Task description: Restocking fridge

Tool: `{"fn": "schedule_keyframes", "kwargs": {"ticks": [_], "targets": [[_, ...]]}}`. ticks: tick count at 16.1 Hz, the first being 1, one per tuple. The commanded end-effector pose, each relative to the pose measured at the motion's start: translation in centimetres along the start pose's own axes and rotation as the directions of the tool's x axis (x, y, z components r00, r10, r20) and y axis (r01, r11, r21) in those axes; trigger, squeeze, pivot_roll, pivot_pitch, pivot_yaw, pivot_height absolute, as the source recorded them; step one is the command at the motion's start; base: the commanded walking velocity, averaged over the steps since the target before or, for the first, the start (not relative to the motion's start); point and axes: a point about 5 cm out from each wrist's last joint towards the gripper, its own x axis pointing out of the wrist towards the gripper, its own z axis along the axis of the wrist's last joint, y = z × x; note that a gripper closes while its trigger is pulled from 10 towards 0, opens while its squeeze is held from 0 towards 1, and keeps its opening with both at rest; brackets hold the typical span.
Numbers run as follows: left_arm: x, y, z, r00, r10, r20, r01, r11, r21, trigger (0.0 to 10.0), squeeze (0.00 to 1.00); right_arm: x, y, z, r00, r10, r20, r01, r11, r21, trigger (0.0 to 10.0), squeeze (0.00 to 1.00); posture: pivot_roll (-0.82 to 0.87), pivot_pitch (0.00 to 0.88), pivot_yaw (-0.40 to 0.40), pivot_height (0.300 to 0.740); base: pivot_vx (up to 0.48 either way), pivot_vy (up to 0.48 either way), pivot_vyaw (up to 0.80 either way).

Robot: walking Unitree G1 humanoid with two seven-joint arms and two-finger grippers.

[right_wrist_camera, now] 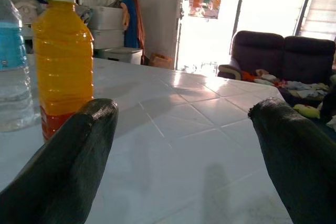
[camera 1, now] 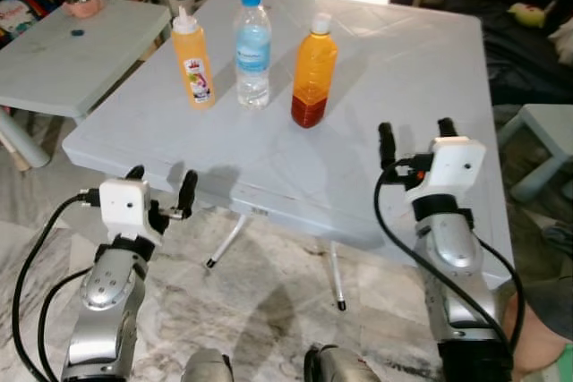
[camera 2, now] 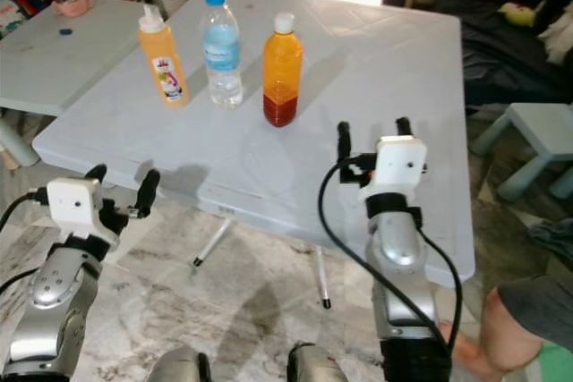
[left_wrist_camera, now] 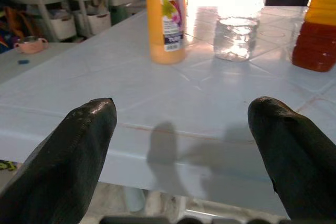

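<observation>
You are looking down on a pale grey folding table [camera 1: 385, 87] that takes up the middle of the head views, its near edge running from centre left to lower right. A second, smaller grey table [camera 1: 63, 60] sits in the upper left corner with a pink cup [camera 1: 82, 4] on it, and a dark sofa [right_wrist_camera: 283, 56] strewn with clothes runs along the upper right. A light blue stool [camera 1: 546, 136] stands at the right edge, and a person's knee [camera 2: 510, 328] pokes in at the lower right corner.

Your two silver arms rise from the bottom of the frame. The right gripper [camera 1: 417, 139] is in the lower right, over the near part of the table, fingers spread wide with nothing between them. The left gripper [camera 1: 161, 183] is in the lower left, just off the table's near edge and over the marble floor [camera 1: 269, 292], fingers likewise spread apart and holding nothing.

Three bottles stand upright in a row in the upper middle of the frame, well apart from both grippers. From left to right: an orange squeeze bottle [camera 1: 192, 60] with a white nozzle and printed label, a clear water bottle [camera 1: 252, 46] with a blue cap and label, and an orange juice bottle [camera 1: 314, 71] with a white cap and darker liquid at its base. The squeeze bottle and the water bottle stand close together; the juice bottle stands slightly nearer to you.
</observation>
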Motion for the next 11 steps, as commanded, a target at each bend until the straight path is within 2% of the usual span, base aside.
{"fn": "schedule_keyframes", "kwargs": {"ticks": [1, 4, 6, 8, 11], "targets": [[-0.2, 0.3, -0.2, 1.000, 0.005, -0.015, -0.005, 1.000, 0.002, 10.0, 0.00, 0.2, 0.2, 0.8, 1.000, 0.015, 0.026, -0.015, 1.000, 0.003, 10.0, 0.00, 0.08, 0.018, -0.002, 0.740, 0.000, 0.000, 0.00], [-0.2, -0.1, -0.4, 1.000, 0.000, -0.018, -0.001, 1.000, -0.004, 10.0, 0.00, -0.2, 0.7, 0.5, 0.999, 0.031, 0.009, -0.031, 1.000, 0.003, 10.0, 0.00, 0.08, 0.017, -0.003, 0.740, 0.000, 0.000, 0.00], [-0.1, -0.4, -0.4, 1.000, -0.018, -0.014, 0.018, 1.000, -0.012, 10.0, 0.00, -0.5, 0.8, 0.2, 0.999, 0.038, -0.007, -0.038, 0.999, 0.009, 10.0, 0.00, 0.07, 0.020, -0.001, 0.740, 0.255, 0.000, 0.00], [0.0, -0.6, -0.4, 1.000, -0.029, -0.012, 0.029, 0.999, -0.015, 10.0, 0.00, -1.5, 0.7, -1.0, 0.998, 0.042, -0.057, -0.041, 0.999, 0.013, 10.0, 0.00, 0.07, 0.023, 0.000, 0.740, 0.307, 0.000, 0.00], [0.1, -0.7, -0.5, 0.999, -0.036, -0.015, 0.035, 0.999, -0.016, 10.0, 0.00, -1.9, 0.5, -1.5, 0.996, 0.041, -0.074, -0.040, 0.999, 0.011, 10.0, 0.00, 0.06, 0.023, 0.001, 0.740, 0.319, 0.000, 0.00]]}}
